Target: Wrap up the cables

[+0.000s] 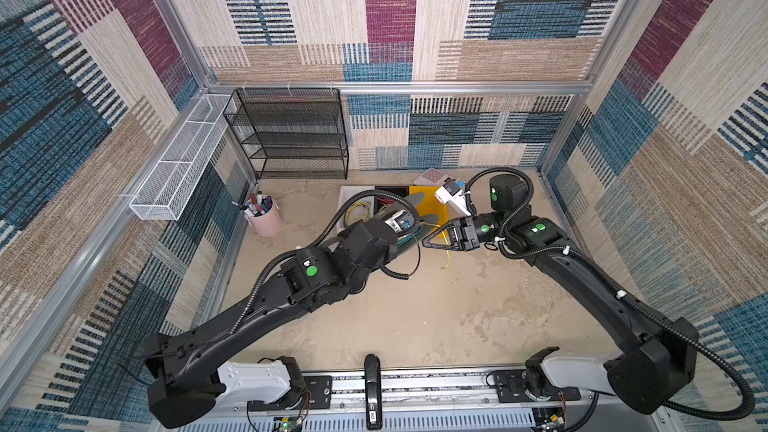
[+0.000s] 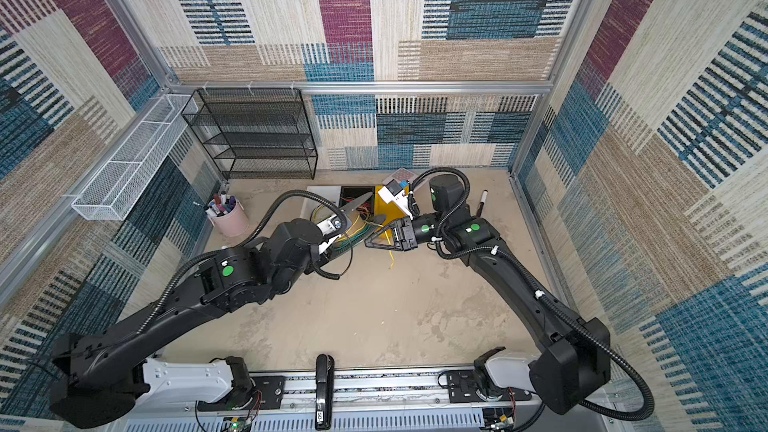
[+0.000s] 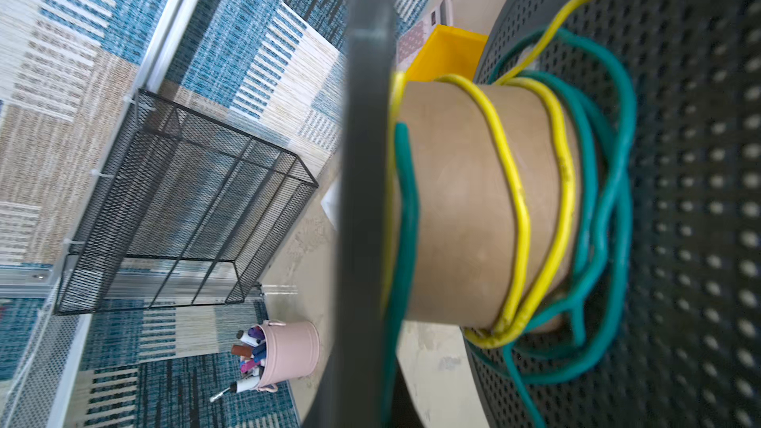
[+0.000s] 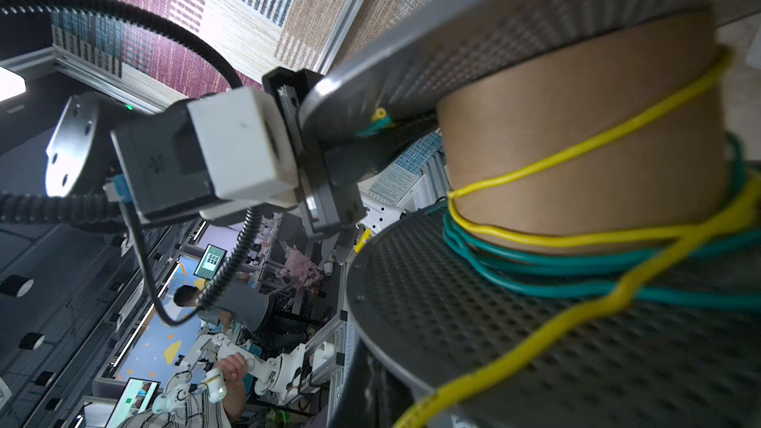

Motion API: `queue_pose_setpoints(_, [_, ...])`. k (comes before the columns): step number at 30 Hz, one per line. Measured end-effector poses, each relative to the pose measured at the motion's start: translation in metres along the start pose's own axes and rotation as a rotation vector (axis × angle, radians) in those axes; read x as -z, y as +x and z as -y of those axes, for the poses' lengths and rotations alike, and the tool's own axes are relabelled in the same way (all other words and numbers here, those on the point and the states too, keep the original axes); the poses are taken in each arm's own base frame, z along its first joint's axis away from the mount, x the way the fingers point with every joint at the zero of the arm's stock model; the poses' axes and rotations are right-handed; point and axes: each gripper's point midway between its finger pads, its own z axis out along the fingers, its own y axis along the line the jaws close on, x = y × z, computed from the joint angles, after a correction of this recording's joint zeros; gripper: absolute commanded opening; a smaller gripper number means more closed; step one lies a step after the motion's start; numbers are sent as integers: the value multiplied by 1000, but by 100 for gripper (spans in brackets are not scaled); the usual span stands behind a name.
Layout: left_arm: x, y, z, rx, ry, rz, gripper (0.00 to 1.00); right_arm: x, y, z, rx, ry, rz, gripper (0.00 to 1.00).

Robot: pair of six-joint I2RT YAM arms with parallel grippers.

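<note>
The left gripper (image 4: 313,125) is clamped on the rim of the spool (image 3: 453,199). The yellow wire (image 3: 519,207) loops loosely round the spool's cardboard middle, beside green wire (image 3: 617,183). Its tail runs off the spool to the closed right gripper (image 1: 430,243), which seems to pinch it. Best to pull that tail taut and lay the turns side by side.

Woven patchwork wall panels (image 1: 390,14) in maroon, blue and beige fill an aluminium frame (image 1: 457,87). A black mesh shelf rack (image 1: 291,135) stands at the back wall, a white mesh basket (image 1: 183,160) hangs along the side wall, and a pink pen cup (image 1: 268,222) sits on the mottled sandy tabletop (image 1: 415,305).
</note>
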Motion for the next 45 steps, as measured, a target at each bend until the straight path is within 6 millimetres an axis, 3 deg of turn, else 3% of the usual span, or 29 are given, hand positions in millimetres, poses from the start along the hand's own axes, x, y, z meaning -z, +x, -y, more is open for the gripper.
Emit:
queue_pose_setpoints(3, [-5,-13,-9,28,-67,9,0,-8,-4,-14,4,-12,10,0])
queue_pose_setpoints(7, [-4,-17,-18,56,-113,17,0,-17,-6,-15,-7,8,28,2])
queue_pose_setpoints(11, [2,-18,-20,66,-110,34,0,-19,-4,-17,25,9,31,17])
queue_pose_setpoints(16, [9,-28,-32,98,-174,41,0,-15,-4,-37,90,-6,42,37])
queue_pose_setpoints(20, [15,-32,-29,93,-186,48,0,-11,-7,-51,143,-1,64,34])
queue_pose_setpoints(22, [14,-32,-27,84,-193,41,0,-10,-9,-54,155,6,61,38])
queue_pose_setpoints(28, [15,-28,-28,76,-194,21,0,-7,-6,-50,177,70,62,39])
queue_pose_setpoints(35, [25,-34,-45,120,-235,10,0,1,8,-46,197,129,85,39])
queue_pose_setpoints(40, [23,-30,-41,97,-223,-11,0,8,9,-53,277,170,126,42])
queue_pose_setpoints(45, [23,-31,-37,124,-203,-9,0,9,12,-46,292,189,127,42])
